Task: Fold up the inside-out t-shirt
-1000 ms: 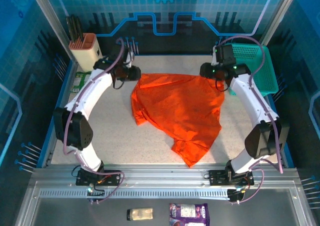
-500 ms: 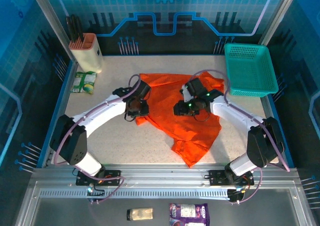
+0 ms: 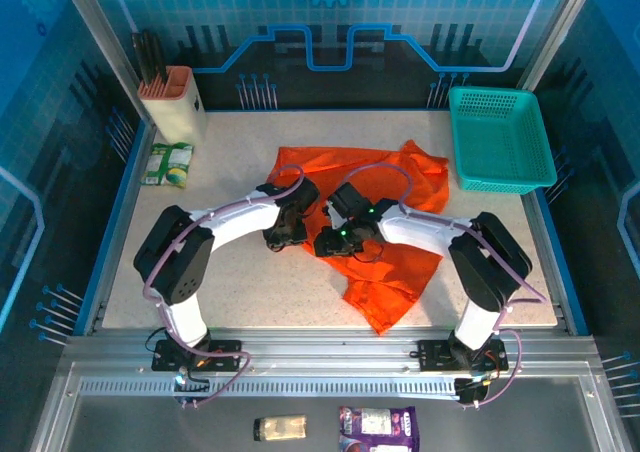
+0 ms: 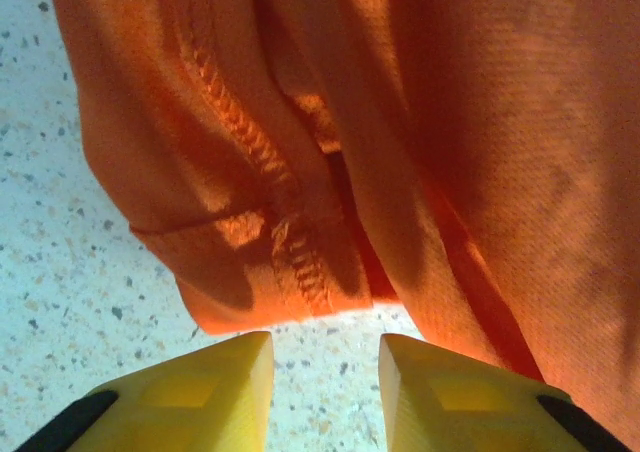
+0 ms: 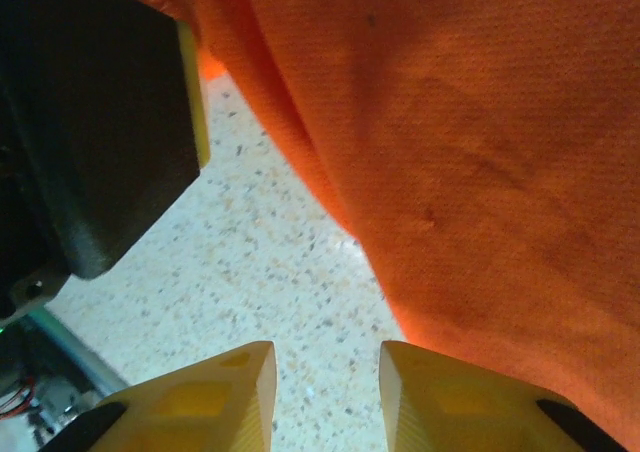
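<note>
Top external, t-shirt: the inside-out t-shirt [image 3: 385, 207] lies rumpled at centre frame on the table [image 3: 240, 292], with one tail reaching toward the lower edge.
Top external, left arm: the left end effector [image 3: 284, 234] sits low at the shirt's left border.
Top external, right arm: the right end effector [image 3: 328, 244] is just beside it, at the shirt's lower-left edge.
Top external, surroundings: a teal basket [image 3: 500, 137] is at upper right, near the shirt's corner. A knife block [image 3: 172, 102] is at upper left, with a green packet [image 3: 167, 164] below it.
Left wrist, end effector: the yellow fingers [image 4: 200, 392] are spread, pinching nothing, with bare table in the gap.
Left wrist, t-shirt: a stitched hem fold lies just above the fingertips, across the upper frame.
Right wrist, end effector: the fingers [image 5: 210, 392] are spread and empty, with speckled table between them.
Right wrist, t-shirt: the cloth covers the top and right, and its edge runs diagonally down to the right-hand finger.
Right wrist, upper left: the dark body of the left end effector is close by.
</note>
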Tool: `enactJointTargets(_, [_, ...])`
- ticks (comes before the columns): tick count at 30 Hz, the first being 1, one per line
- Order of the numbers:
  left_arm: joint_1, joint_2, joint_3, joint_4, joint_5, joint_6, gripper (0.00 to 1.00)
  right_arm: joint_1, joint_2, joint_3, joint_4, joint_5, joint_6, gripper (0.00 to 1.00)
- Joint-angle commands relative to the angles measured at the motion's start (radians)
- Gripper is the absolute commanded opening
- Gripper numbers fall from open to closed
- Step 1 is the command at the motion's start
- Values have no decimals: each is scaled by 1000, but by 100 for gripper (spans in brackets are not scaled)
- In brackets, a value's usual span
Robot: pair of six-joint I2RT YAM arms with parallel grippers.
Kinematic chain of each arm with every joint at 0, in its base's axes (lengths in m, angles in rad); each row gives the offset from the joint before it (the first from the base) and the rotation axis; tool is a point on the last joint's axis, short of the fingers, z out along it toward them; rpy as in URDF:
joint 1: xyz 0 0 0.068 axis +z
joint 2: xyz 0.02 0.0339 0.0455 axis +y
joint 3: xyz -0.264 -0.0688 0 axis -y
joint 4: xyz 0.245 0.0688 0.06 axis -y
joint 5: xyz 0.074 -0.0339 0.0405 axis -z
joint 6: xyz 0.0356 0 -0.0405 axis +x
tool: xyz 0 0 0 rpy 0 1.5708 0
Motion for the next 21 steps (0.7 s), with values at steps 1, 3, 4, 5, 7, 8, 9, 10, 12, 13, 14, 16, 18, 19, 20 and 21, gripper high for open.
enactJointTargets(1, [12, 34, 44, -20, -53, 6, 35, 18, 33, 63, -23, 96, -3, 33])
enactJointTargets(3, [28, 41, 44, -6, -39, 12, 35, 19, 54, 81, -26, 114, -12, 33])
enactJointTargets(4, [35, 44, 42, 6, -24, 20, 35, 18, 64, 93, -34, 124, -18, 33])
enactJointTargets(5, [38, 44, 42, 14, -13, 26, 36, 21, 71, 104, -45, 142, -22, 33])
enactJointTargets(7, [44, 47, 44, 20, -9, 31, 37, 25, 86, 119, -58, 172, -33, 33])
enactJointTargets(8, [48, 49, 43, 22, -4, 32, 38, 25, 94, 124, -53, 172, -37, 33])
enactJointTargets(9, [51, 50, 43, 25, -2, 33, 38, 25, 98, 127, -45, 166, -39, 33])
enactJointTargets(10, [54, 56, 45, 24, 0, 34, 38, 25, 108, 130, -33, 155, -42, 33])
enactJointTargets(12, [59, 63, 48, 28, 5, 38, 38, 27, 124, 136, -21, 142, -43, 33])
enactJointTargets(13, [61, 67, 48, 28, 8, 39, 38, 27, 131, 138, -17, 136, -43, 33])
enactJointTargets(14, [63, 70, 47, 32, 13, 42, 37, 27, 136, 139, -14, 130, -44, 33])
enactJointTargets(16, [66, 75, 44, 39, 26, 44, 36, 29, 141, 136, -5, 124, -42, 33])
enactJointTargets(18, [68, 78, 42, 46, 33, 45, 38, 29, 142, 133, 2, 120, -40, 33])
enactJointTargets(19, [69, 79, 43, 48, 34, 48, 40, 29, 144, 133, 3, 118, -40, 33])
enactJointTargets(20, [69, 80, 46, 52, 38, 50, 42, 29, 145, 133, 5, 116, -40, 33])
enactJointTargets(21, [69, 82, 49, 53, 41, 53, 43, 30, 147, 133, 6, 113, -39, 33])
